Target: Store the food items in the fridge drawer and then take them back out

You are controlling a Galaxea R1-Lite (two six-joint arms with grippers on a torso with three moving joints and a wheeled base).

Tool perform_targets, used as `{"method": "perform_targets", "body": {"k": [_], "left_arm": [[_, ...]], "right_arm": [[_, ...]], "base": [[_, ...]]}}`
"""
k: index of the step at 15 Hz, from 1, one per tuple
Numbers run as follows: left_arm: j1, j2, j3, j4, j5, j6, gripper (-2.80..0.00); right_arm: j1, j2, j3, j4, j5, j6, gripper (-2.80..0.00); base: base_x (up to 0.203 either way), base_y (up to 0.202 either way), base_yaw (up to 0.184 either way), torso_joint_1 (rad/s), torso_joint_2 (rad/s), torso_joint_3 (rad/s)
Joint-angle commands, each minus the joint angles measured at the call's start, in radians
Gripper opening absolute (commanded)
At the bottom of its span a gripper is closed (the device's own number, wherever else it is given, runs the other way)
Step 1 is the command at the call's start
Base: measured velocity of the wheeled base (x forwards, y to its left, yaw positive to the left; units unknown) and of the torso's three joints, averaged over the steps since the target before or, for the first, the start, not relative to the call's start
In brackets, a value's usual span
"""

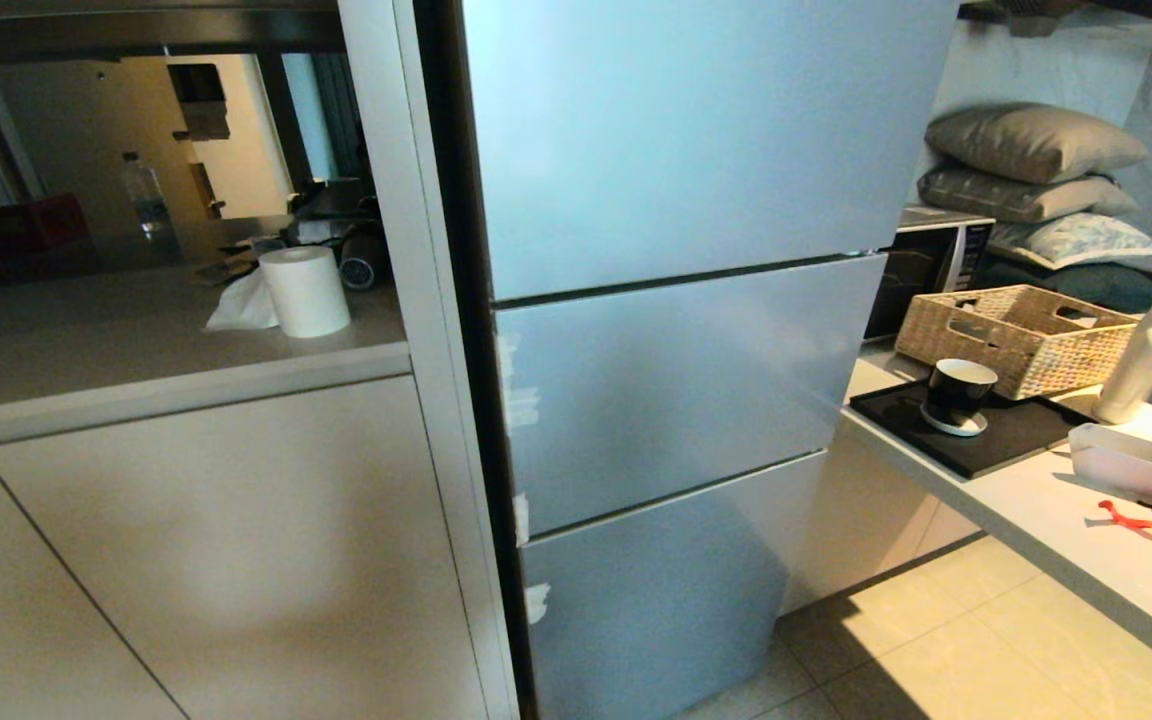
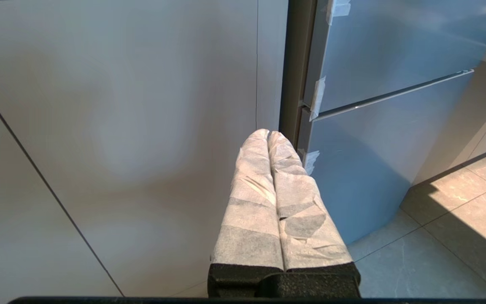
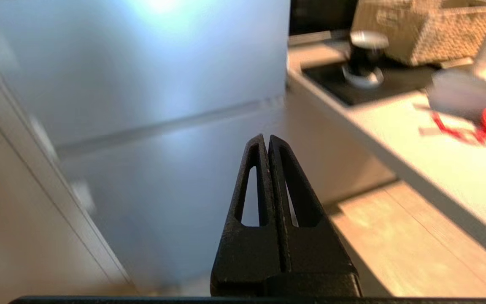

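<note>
Ahead of my right fingers (image 3: 268, 141), pressed together and empty, stand the fridge's shut fronts (image 1: 676, 390); drawer and fruit are hidden. My left fingers (image 2: 269, 137), also pressed together, hang nearer its edge.

Right-side pale stone table (image 1: 1056, 500): flat black tray (image 1: 996, 430) carrying a black cup on a white saucer (image 1: 956, 395); woven wicker basket (image 1: 1011, 335); white plastic bottle (image 1: 1146, 350); small white tub (image 1: 1126, 458); red ribbon (image 1: 1146, 520). Left beige table (image 1: 86, 340): white paper roll (image 1: 304, 290).
</note>
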Motion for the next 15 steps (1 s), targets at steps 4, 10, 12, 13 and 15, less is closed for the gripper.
{"method": "perform_targets", "body": {"k": [4, 10, 12, 13, 15], "left_arm": [[0.0, 0.001, 0.002, -0.001, 0.0, 0.0, -2.8], [0.0, 0.001, 0.002, -0.001, 0.0, 0.0, -2.8], [0.0, 0.001, 0.002, -0.001, 0.0, 0.0, -2.8], [0.0, 0.001, 0.002, -0.001, 0.0, 0.0, -2.8], [0.0, 0.001, 0.002, -0.001, 0.0, 0.0, -2.8]], "right_arm": [[-0.019, -0.282, 0.045, 0.251, -0.011, -0.046, -2.8], [-0.019, -0.283, 0.046, 0.251, -0.014, -0.023, -2.8], [-0.019, -0.283, 0.046, 0.251, -0.009, -0.032, -2.8], [-0.019, -0.283, 0.046, 0.251, -0.008, -0.032, -2.8], [-0.019, -0.283, 0.046, 0.251, -0.009, -0.037, -2.8]], "base": [[0.0, 0.0, 0.0, 0.0, 0.0, 0.0], [0.0, 0.0, 0.0, 0.0, 0.0, 0.0], [0.0, 0.0, 0.0, 0.0, 0.0, 0.0], [0.0, 0.0, 0.0, 0.0, 0.0, 0.0], [0.0, 0.0, 0.0, 0.0, 0.0, 0.0]]}}
